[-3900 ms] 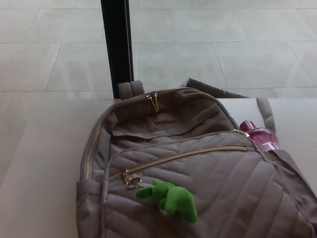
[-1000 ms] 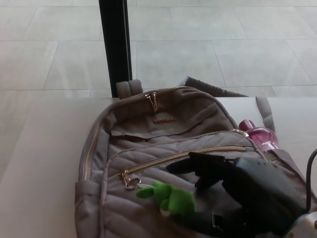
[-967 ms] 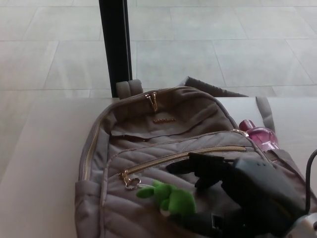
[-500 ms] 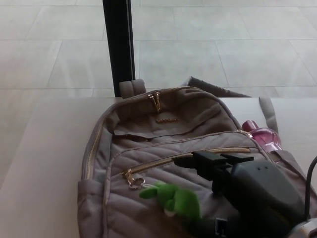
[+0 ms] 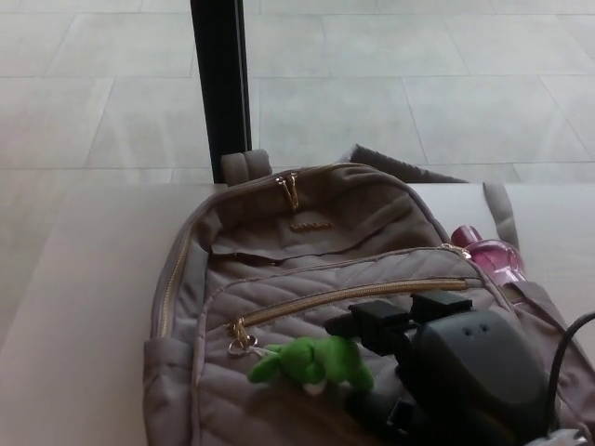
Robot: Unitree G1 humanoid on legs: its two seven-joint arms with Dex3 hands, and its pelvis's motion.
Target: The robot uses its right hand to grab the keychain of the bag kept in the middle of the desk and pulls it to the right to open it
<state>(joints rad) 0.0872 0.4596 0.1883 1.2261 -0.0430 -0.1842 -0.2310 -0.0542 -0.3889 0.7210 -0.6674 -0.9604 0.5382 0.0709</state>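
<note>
**On the desk's middle: right hand closing in on the plush keychain of a quilted backpack**

At the centre of the pale desk (image 5: pixel 84 307) lies a grey quilted backpack (image 5: pixel 372 269), front panel up. Its gold front-pocket zipper (image 5: pixel 353 295) runs from lower left to upper right and appears fully closed. The slider sits at the left end, where a metal ring (image 5: pixel 242 346) links it to a green plush keychain (image 5: pixel 314 362) lying on the panel. The toy looks soft, light and compressible, so it should deform under a pinch. A grasp near the ring end would likely pass the pull to the slider most directly, and the limp bag fabric may drag along with it. The right hand (image 5: pixel 437 367) enters from the lower right. Its fingers (image 5: pixel 372 321) are spread above the toy's right end, and one lower digit lies just beside it. Whether they are touching cannot be told, and nothing looks clamped. The left hand does not show. A pink bottle (image 5: pixel 493 253) sits in the bag's side pocket.
</note>
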